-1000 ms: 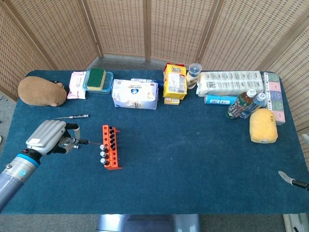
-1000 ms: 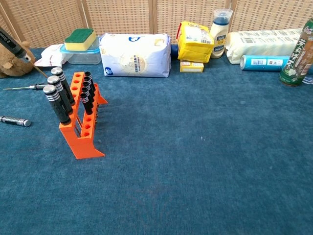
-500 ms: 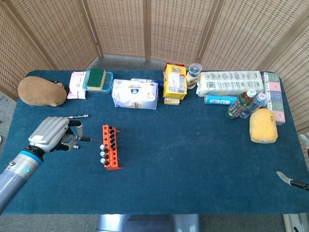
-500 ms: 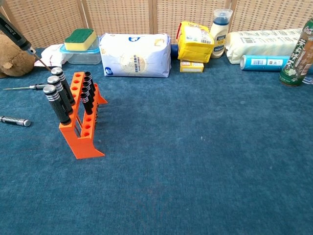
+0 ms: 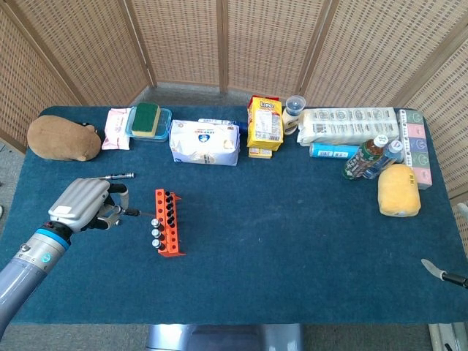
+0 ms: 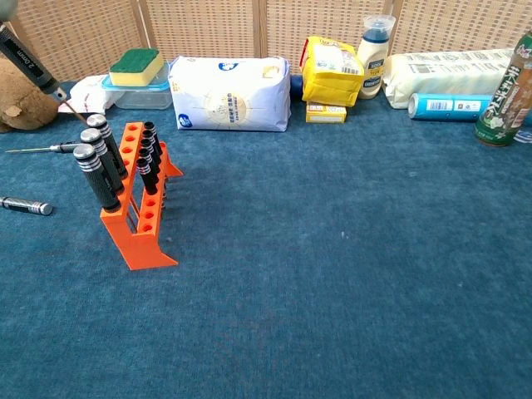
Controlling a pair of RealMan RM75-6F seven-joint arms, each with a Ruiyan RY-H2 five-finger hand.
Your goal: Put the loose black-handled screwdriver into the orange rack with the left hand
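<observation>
My left hand (image 5: pixel 82 208) grips the black-handled screwdriver (image 6: pixel 28 61), its shaft slanting down-right toward the orange rack (image 5: pixel 168 223) just beside it.

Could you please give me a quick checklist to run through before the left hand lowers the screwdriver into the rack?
1. Screwdriver held in the left hand: ok, the handle runs out of the fist in the head view.
2. Tip aimed at the rack: ok, the shaft slants down toward its far end.
3. Tip over a free hole: cannot tell; the shaft is thin and no view shows it lined up with a hole.
4. Free holes available: ok, the orange top shows open holes in the chest view.
5. Rack standing upright: ok.
6. Right hand clear of the work: ok, only a bit of it shows at the table's far right edge.
</observation>
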